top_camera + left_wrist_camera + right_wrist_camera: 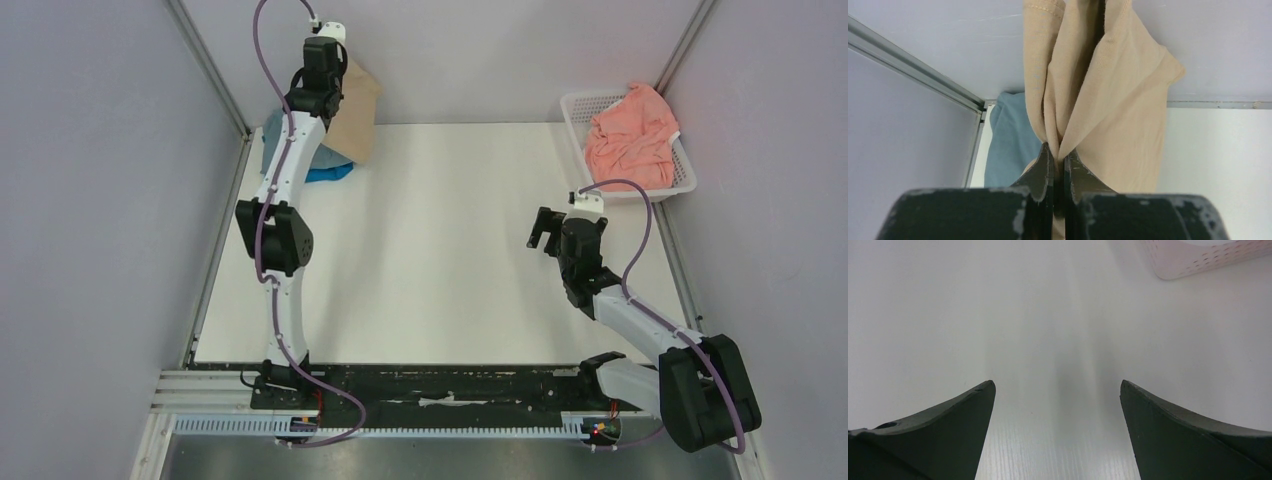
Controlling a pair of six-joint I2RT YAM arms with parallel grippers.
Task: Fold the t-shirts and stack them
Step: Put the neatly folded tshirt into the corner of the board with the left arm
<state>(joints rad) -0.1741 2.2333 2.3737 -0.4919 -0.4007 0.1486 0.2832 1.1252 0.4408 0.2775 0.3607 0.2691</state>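
Left end effector (pixel 1059 154) is clamped on a bunched fold of the soft tan cotton t-shirt (pixel 1098 100), dangling it in the upper left of the top view above the grey-blue t-shirt (pixel 1010 140) and bright blue t-shirt (pixel 333 172) on the white tabletop (pixel 450 250). Right end effector (pixel 1058 385) hangs mid-right, spread wide with nothing in it. The salmon-pink t-shirt (pixel 630 135) sits crumpled in the white plastic lattice basket (pixel 575 104), upper right.

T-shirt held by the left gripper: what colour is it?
Plain tan; the t-shirt pinched in the left gripper shows best in the left wrist view.
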